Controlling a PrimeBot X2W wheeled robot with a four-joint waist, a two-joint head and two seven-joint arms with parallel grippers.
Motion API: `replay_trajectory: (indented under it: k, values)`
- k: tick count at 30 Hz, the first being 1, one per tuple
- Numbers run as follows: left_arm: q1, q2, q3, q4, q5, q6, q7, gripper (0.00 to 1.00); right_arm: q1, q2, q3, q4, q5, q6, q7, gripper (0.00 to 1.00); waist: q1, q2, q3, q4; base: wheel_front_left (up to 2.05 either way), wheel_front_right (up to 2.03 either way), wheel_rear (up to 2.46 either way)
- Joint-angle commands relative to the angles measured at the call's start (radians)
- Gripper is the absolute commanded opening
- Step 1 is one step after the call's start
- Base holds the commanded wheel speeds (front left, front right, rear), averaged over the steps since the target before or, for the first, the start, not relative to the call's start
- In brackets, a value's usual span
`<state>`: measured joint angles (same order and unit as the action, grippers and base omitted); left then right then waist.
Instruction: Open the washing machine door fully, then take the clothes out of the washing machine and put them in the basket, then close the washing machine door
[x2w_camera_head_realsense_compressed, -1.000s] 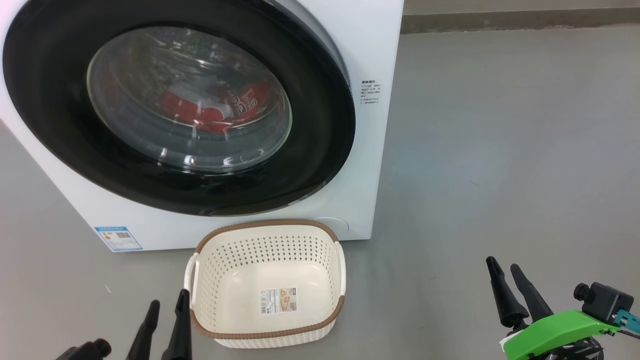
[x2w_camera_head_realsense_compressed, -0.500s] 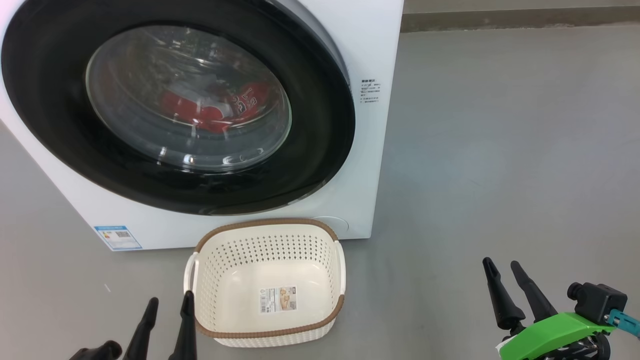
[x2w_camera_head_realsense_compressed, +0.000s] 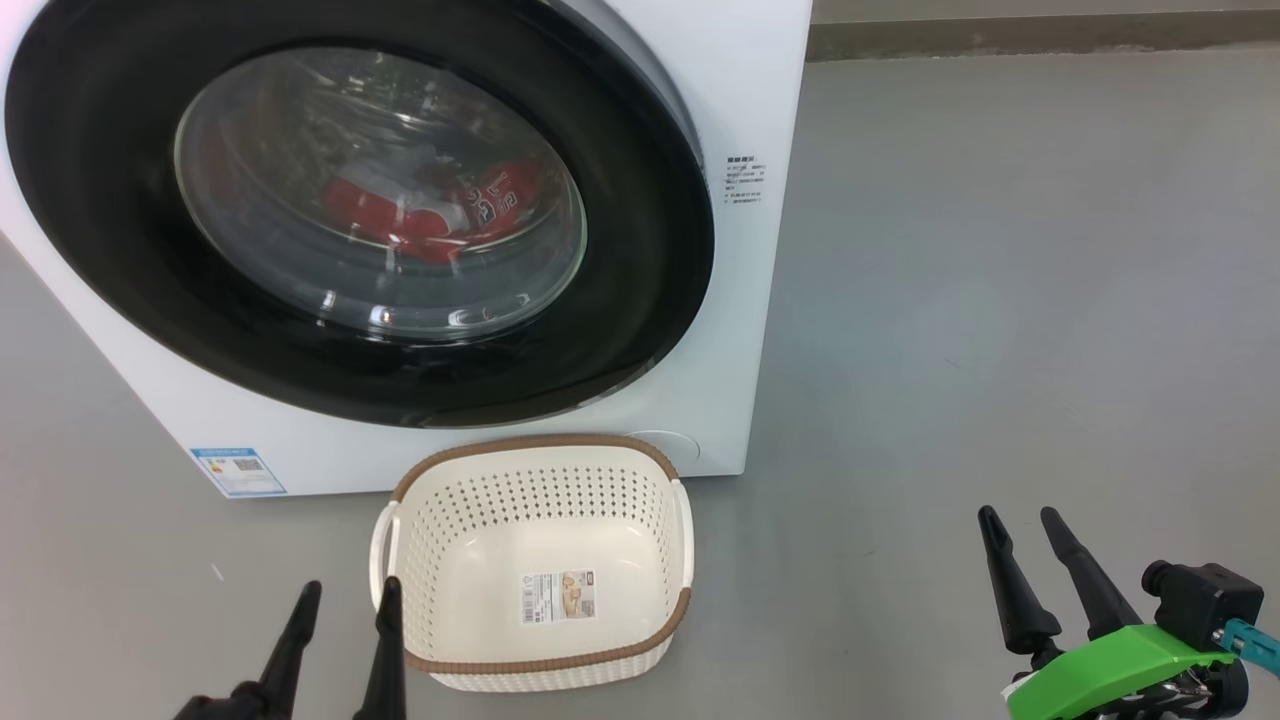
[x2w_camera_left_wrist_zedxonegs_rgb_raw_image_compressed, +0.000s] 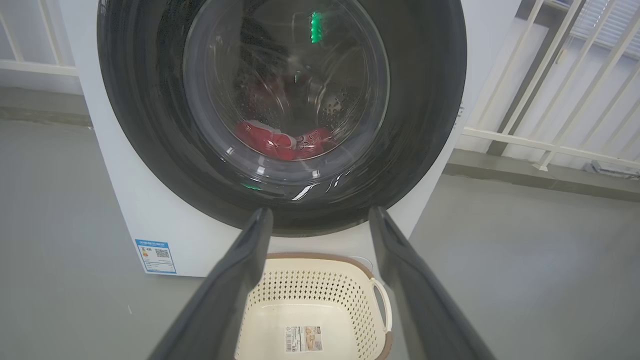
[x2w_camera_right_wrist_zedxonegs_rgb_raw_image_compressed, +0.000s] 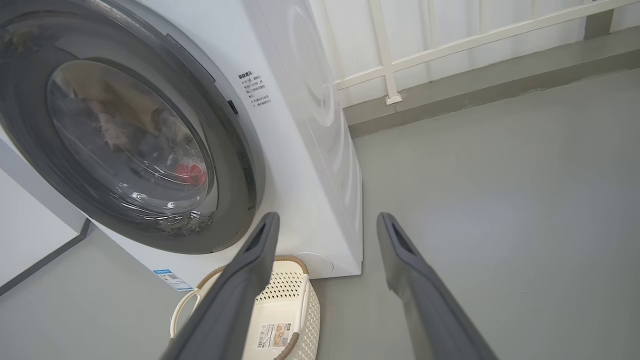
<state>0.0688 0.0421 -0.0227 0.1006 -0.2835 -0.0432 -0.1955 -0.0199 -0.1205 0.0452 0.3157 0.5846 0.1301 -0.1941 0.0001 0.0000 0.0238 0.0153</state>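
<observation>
Washing machine door (x2w_camera_head_realsense_compressed: 300, 280): shut flush on front of washing machine (x2w_camera_head_realsense_compressed: 745, 100), upper left of head view, not yet opened. Risks, judged from layout: could clip basket (x2w_camera_head_realsense_compressed: 540, 445) on the swing, since that sits on floor (x2w_camera_head_realsense_compressed: 1000, 300) just in front of machine, right below door's lower edge; looks low enough to clear, cannot tell for sure. Could slip off door edge: glossy ring, no obvious handle from front. Small dark recess (x2w_camera_right_wrist_zedxonegs_rgb_raw_image_compressed: 232, 106) at ring's right side in right wrist view, probably the pull point. Could stall or drag machine if pulled off the hinge arc; hinge side not visible. Later: could drop clothes (x2w_camera_head_realsense_compressed: 430, 215) beside basket, given its small mouth. Left gripper (x2w_camera_head_realsense_compressed: 352, 583): fingers spread, empty, held up in the air short of basket, touching nothing. Right gripper (x2w_camera_head_realsense_compressed: 1019, 511): spread, empty, well apart to the right over bare floor. Door look: wide black ring round bulging clear glass, heavy reflections. Red bundle with white lettering seen through it, lying at bottom of drum (x2w_camera_left_wrist_zedxonegs_rgb_raw_image_compressed: 340, 105).
</observation>
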Motion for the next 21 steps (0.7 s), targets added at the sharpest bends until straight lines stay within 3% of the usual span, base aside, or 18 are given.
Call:
replay_trajectory:
  k: [1,21]
  values:
    - [0.0,0.013,0.023,-0.036,0.045,0.007,-0.017,1.0,-0.004,-0.014,0.011,-0.03,-0.039,0.001,-0.018,1.0,0.0,0.0,0.002,0.0,0.0,0.0,0.0]
    - [0.013,0.011,0.035,-0.049,0.223,0.002,-0.066,1.0,0.023,-0.008,0.003,-0.042,-0.203,0.001,-0.068,1.0,0.0,0.0,0.013,-0.007,0.0,0.0,0.0]
